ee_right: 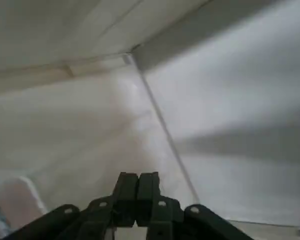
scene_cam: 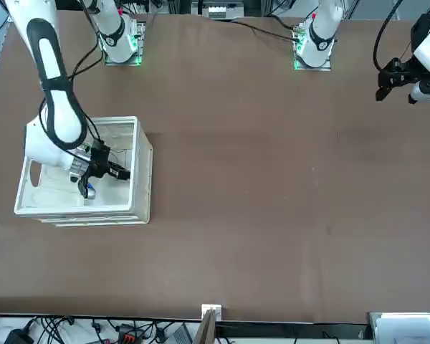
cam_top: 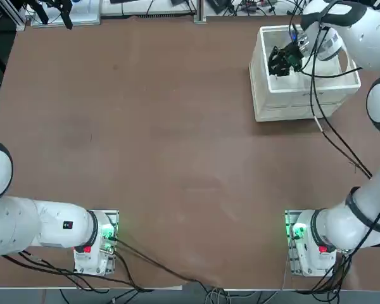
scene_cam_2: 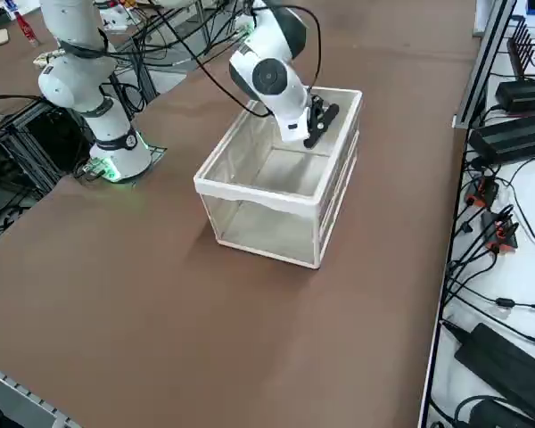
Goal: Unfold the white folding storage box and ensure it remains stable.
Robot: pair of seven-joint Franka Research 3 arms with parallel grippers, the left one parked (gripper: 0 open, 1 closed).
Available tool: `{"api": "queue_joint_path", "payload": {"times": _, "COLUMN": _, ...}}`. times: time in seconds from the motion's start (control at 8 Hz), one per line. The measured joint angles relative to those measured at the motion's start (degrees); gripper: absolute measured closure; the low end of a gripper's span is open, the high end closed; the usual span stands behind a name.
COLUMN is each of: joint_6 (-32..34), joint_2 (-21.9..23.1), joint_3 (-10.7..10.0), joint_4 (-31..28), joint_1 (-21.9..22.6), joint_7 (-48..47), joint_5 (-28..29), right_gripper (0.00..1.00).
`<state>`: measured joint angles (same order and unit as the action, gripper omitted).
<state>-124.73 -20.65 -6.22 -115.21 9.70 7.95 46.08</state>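
Note:
The white folding storage box stands upright as an open bin at the far right of the brown table, seen also in the front view and the right side view. All its walls are up. My right gripper reaches down inside the box, shut with nothing between its fingers. It sits close to the box's inner wall on the table-centre side. In the right side view the black fingers are just below the rim. The wrist view shows the two fingertips pressed together before a white inner corner of the box.
Black cables trail from the right arm across the table beside the box. The right arm's base stands at the near edge. Power bricks and wires lie on a shelf beyond the table's right edge.

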Motion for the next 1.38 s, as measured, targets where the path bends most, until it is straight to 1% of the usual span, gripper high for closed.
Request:
{"api": "queue_joint_path", "payload": {"times": 0.12, "joint_6": 0.84, "joint_2": 0.68, "joint_3": -1.95, "joint_4": 0.02, "joint_1": 0.33, "joint_7": -0.25, "joint_5": -9.70, "right_gripper": 0.99}}
{"api": "queue_joint_path", "payload": {"times": 0.25, "joint_6": 2.20, "joint_2": 1.26, "joint_3": -4.63, "joint_4": 0.04, "joint_1": 0.36, "joint_7": -0.25, "joint_5": -17.66, "right_gripper": 0.99}}
{"api": "queue_joint_path", "payload": {"times": 0.38, "joint_6": 3.33, "joint_2": 1.77, "joint_3": -7.32, "joint_4": 0.04, "joint_1": 0.29, "joint_7": -0.22, "joint_5": -24.42, "right_gripper": 0.99}}
{"api": "queue_joint_path", "payload": {"times": 0.5, "joint_6": 3.92, "joint_2": 1.95, "joint_3": -9.52, "joint_4": 0.00, "joint_1": 0.24, "joint_7": -0.34, "joint_5": -30.02, "right_gripper": 0.99}}
{"api": "queue_joint_path", "payload": {"times": 0.75, "joint_6": 3.98, "joint_2": 1.25, "joint_3": -13.18, "joint_4": -0.34, "joint_1": 0.20, "joint_7": -1.09, "joint_5": -38.11, "right_gripper": 0.99}}
{"api": "queue_joint_path", "payload": {"times": 0.88, "joint_6": 3.98, "joint_2": 0.49, "joint_3": -14.46, "joint_4": -0.36, "joint_1": 0.17, "joint_7": -2.14, "joint_5": -43.48, "right_gripper": 0.99}}
{"api": "queue_joint_path", "payload": {"times": 1.0, "joint_6": 3.97, "joint_2": -0.30, "joint_3": -14.77, "joint_4": -0.40, "joint_1": 0.27, "joint_7": -5.29, "joint_5": -50.50, "right_gripper": 0.99}}
{"api": "queue_joint_path", "payload": {"times": 1.12, "joint_6": 3.98, "joint_2": -1.21, "joint_3": -14.33, "joint_4": -0.42, "joint_1": 1.20, "joint_7": -10.74, "joint_5": -56.49, "right_gripper": 0.99}}
{"api": "queue_joint_path", "payload": {"times": 1.25, "joint_6": 4.00, "joint_2": -2.11, "joint_3": -14.25, "joint_4": -0.40, "joint_1": 2.33, "joint_7": -15.29, "joint_5": -61.20, "right_gripper": 0.99}}
{"api": "queue_joint_path", "payload": {"times": 1.38, "joint_6": 4.25, "joint_2": -2.65, "joint_3": -14.28, "joint_4": -0.13, "joint_1": 3.02, "joint_7": -17.13, "joint_5": -63.42, "right_gripper": 0.99}}
